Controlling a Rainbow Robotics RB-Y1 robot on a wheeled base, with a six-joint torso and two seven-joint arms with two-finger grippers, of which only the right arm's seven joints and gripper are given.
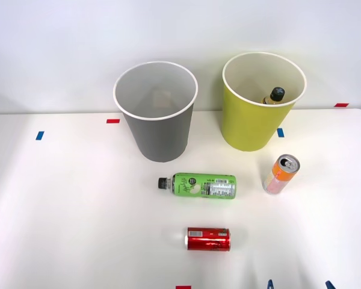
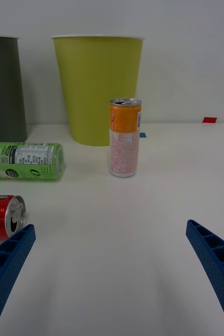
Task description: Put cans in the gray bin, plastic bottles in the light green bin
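Labels: a printed panel is seen on the green bottle (image 1: 203, 186), its text too small to be read.
Cans: the red can (image 1: 208, 239) is laid flat; the orange-and-pink can (image 2: 125, 137) is stood upright near the light green bin (image 1: 262, 120).
Yellow bottle (image 1: 275, 96): held inside that bin.
Gray bin (image 1: 157, 129): placed to its left.
Surface: a white table (image 1: 78, 211) marked with red and blue tape.
Right gripper (image 2: 112, 262): spread wide, nothing held.

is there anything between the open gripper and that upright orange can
Nothing visible. In the wrist view, bare table lies between the open right gripper and the upright orange-and-pink can. The green bottle and red can lie off to one side.
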